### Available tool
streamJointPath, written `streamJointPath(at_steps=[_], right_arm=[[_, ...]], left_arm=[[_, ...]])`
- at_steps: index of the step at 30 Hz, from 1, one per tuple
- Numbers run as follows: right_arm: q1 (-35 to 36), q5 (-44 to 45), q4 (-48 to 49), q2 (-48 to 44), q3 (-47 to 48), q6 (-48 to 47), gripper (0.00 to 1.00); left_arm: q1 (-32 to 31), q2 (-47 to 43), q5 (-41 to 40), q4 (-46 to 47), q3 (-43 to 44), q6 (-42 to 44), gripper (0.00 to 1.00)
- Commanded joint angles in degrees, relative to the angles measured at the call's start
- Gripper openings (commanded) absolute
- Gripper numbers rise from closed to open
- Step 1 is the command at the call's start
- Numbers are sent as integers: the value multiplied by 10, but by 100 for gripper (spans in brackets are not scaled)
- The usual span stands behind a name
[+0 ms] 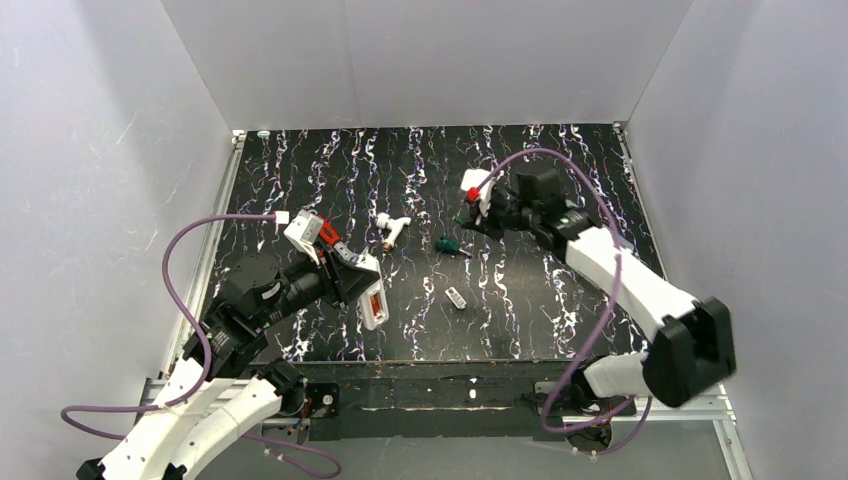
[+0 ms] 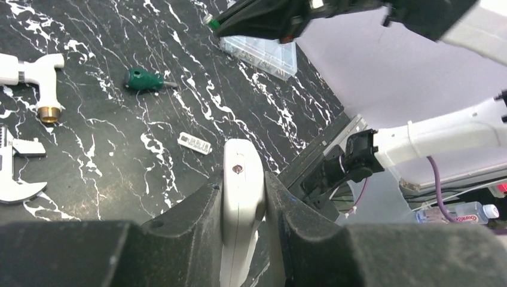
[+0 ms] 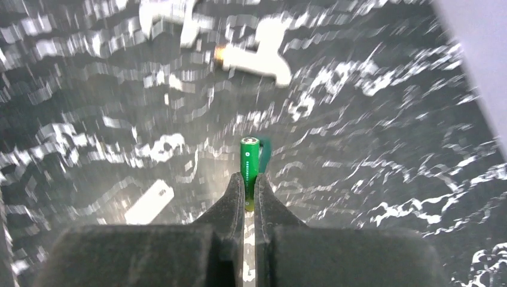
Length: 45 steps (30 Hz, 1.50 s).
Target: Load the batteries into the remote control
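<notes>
The left gripper [image 2: 243, 182] is closed narrow on the slim white plastic remote control [image 2: 239, 161]. The two dark fingers [image 2: 197, 209] press on its long sides, and one end stands out beyond the fingertips. In the top view this remote is held above the near left part of the black white-veined table [image 1: 540, 290]. An orange-red strip [image 1: 377, 301] shows on its upper face; I cannot tell if this is a battery.

The right gripper [image 3: 249, 182] is almost fully closed. It pinches a thin green cylindrical battery [image 3: 249, 158] by its lower end, and the metal cap points away from the fingers. The top view shows this gripper above the far right part of the table.

I count one remote and one battery that is sure.

On the table there are:
- One small green-handled screwdriver [image 2: 143, 79].
- One small flat whitish cover plate [image 2: 195, 143], lying between the screwdriver and the remote.
- One white pipe fitting with a brass end [image 2: 36, 78].
- One clear plastic compartment box [image 2: 263, 54].
- One pale wrench-like tool [image 2: 15, 173], cut by the left edge of the left wrist view.
</notes>
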Motion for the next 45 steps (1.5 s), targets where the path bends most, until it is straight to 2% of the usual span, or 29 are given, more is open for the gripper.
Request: streamJointPath(at_steps=[1, 4, 6, 9, 13, 16, 21, 24, 31, 37, 45], right_arm=[[5, -46, 150, -90, -36, 230, 1], [15, -28, 150, -138, -31, 349, 1], [20, -13, 150, -164, -18, 477, 1], [55, 69, 111, -189, 12, 539, 1], [139, 204, 28, -179, 71, 539, 1], [193, 260, -20, -158, 117, 544, 1], [215, 279, -37, -136, 145, 591, 1], [219, 294, -47, -116, 154, 579, 1], [221, 295, -58, -88, 185, 509, 1], [221, 286, -58, -82, 203, 489, 1], [221, 234, -54, -71, 201, 466, 1]], left_arm=[[-2, 5, -19, 103, -25, -27, 0], [-2, 17, -39, 177, -53, -57, 0], [-2, 32, -56, 241, -67, -80, 0], [-2, 68, -80, 309, -65, -108, 0], [-2, 114, -163, 403, -75, -160, 0], [-2, 142, -220, 449, -80, -185, 0], [-2, 165, -268, 479, -80, -217, 0], [-2, 165, -297, 483, -86, -248, 0], [-2, 160, -288, 451, -83, -321, 0], [-2, 160, -267, 446, -90, -358, 0], [-2, 187, -241, 494, -97, -406, 0]])
